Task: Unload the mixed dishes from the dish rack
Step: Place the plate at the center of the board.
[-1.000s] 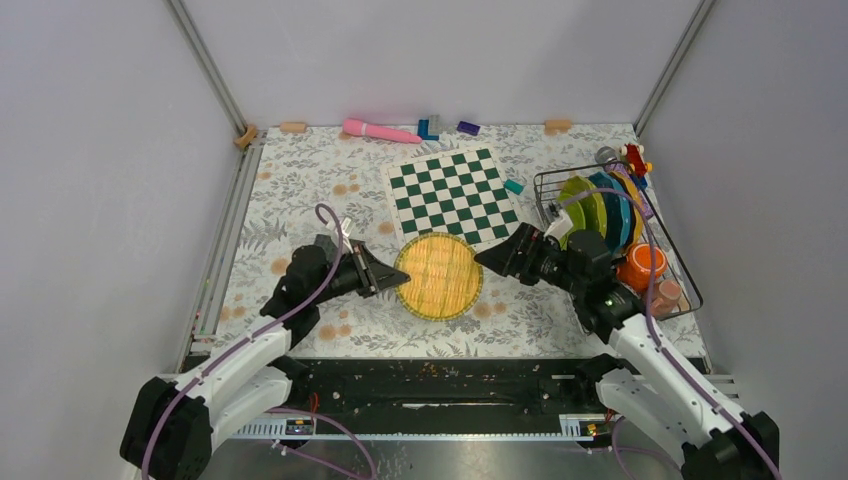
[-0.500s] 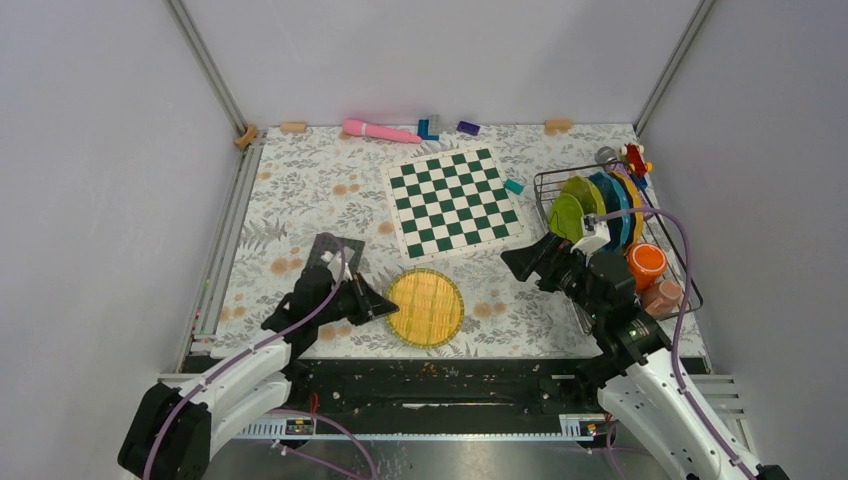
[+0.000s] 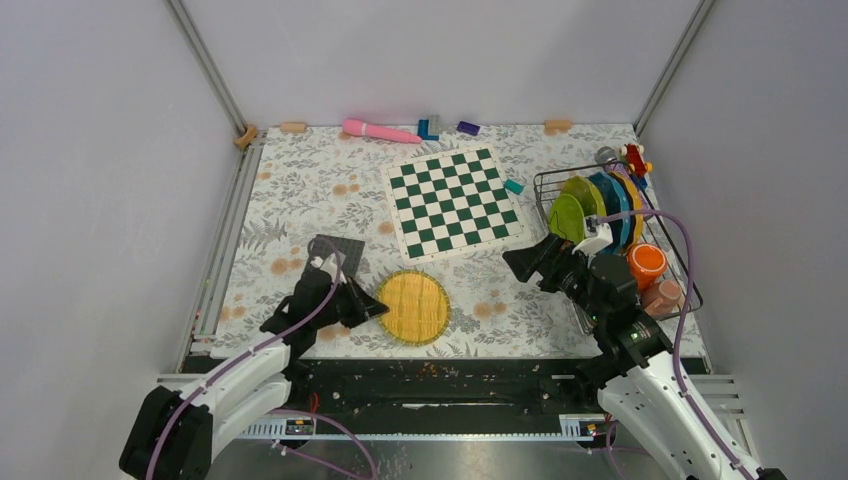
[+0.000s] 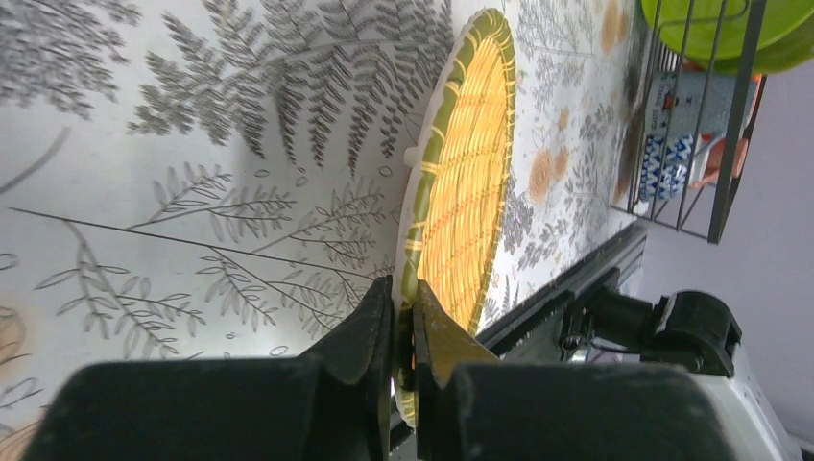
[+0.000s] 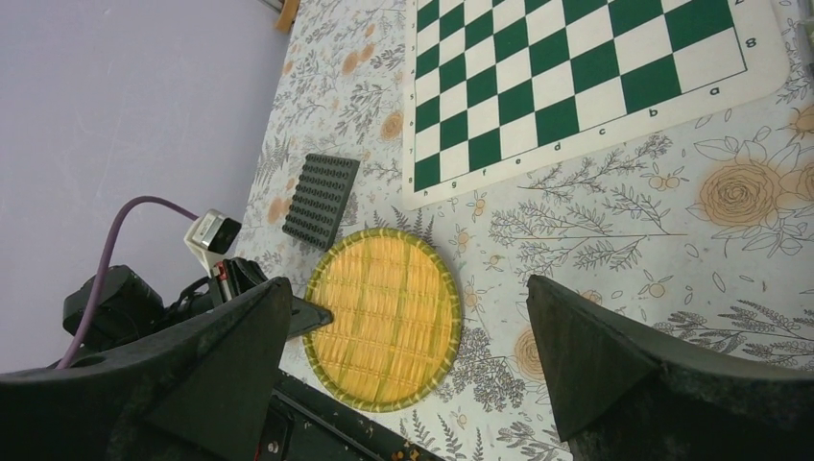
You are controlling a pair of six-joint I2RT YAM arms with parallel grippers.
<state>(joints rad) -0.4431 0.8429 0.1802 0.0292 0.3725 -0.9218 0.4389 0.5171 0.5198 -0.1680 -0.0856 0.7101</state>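
Yellow woven plate (image 3: 412, 307) lies left of the dish rack (image 3: 560, 171), left hand (image 3: 372, 308) clenched on its rim.
Right hand (image 3: 520, 262), spread empty, sits beside the rack, nearer its upright dishes (image 3: 600, 210).

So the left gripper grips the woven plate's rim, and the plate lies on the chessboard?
No. The left gripper grips the woven plate's rim, but the plate lies on the floral mat, apart from the chessboard; see the top external view.

The floral table (image 3: 300, 190) carries a chessboard (image 3: 452, 200), woven plate (image 3: 412, 307) (yellow, green-rimmed), studded baseplate (image 3: 336, 248) and dish rack (image 3: 543, 190).
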